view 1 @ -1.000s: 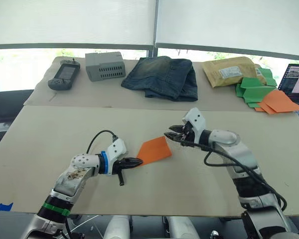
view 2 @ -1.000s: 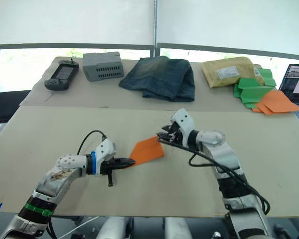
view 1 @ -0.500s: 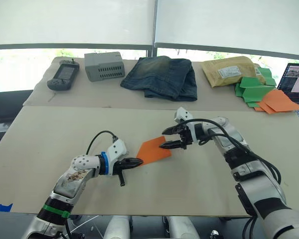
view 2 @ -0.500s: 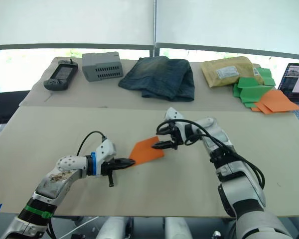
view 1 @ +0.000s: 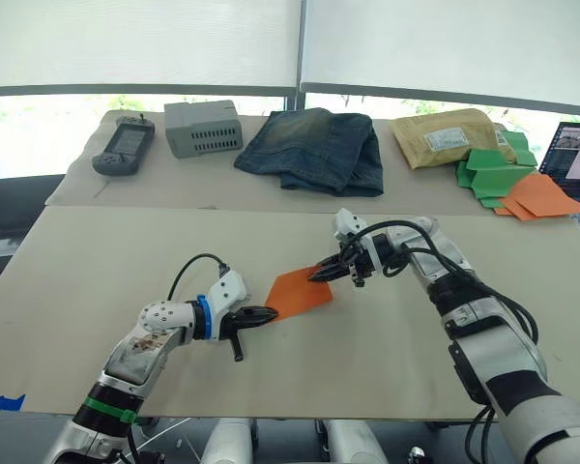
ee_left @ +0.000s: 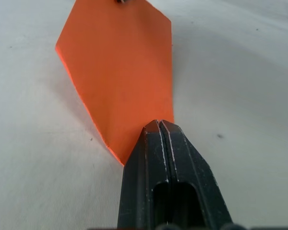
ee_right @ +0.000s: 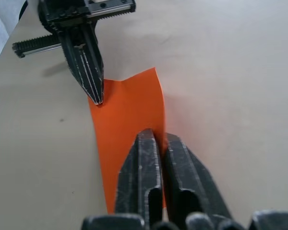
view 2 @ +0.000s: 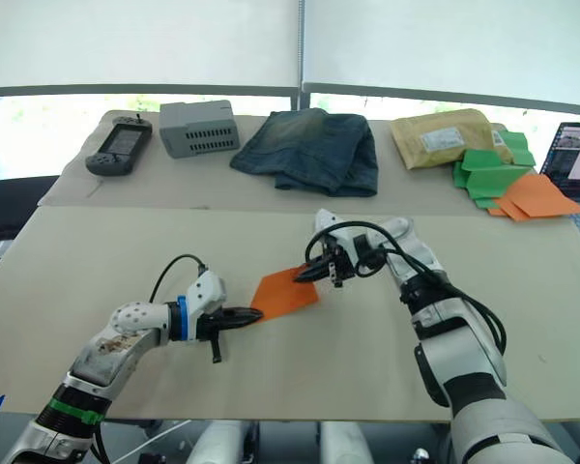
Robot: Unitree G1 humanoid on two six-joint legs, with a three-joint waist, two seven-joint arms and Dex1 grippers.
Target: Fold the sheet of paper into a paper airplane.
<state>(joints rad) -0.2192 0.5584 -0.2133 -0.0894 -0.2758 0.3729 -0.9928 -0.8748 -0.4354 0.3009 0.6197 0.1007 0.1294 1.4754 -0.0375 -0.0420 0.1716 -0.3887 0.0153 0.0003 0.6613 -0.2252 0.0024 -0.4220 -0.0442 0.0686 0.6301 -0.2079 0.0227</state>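
The sheet of paper (view 1: 300, 288) is bright orange and folded into a flat, five-sided shape with one pointed end. It lies mid-table between both arms. My left gripper (view 1: 273, 313) is shut on its near left corner; in the left wrist view the fingertips (ee_left: 159, 123) pinch the paper's (ee_left: 120, 72) point. My right gripper (view 1: 316, 276) comes in from the right and is closing on the far right edge. In the right wrist view its fingers (ee_right: 144, 143) close over the sheet's (ee_right: 127, 110) edge, facing the left gripper (ee_right: 98, 98).
On the back table lie a handheld controller (view 1: 124, 147), a grey box (view 1: 204, 127), folded jeans (view 1: 314, 147), a padded envelope (view 1: 449, 136), a pile of green and orange papers (view 1: 507, 182) and a laptop (view 1: 578, 155). The beige tabletop (view 1: 97, 261) spreads around the sheet.
My right gripper has turned, dropped to the sheet's far right edge and is closing on it. The left gripper has kept its hold on the near corner.
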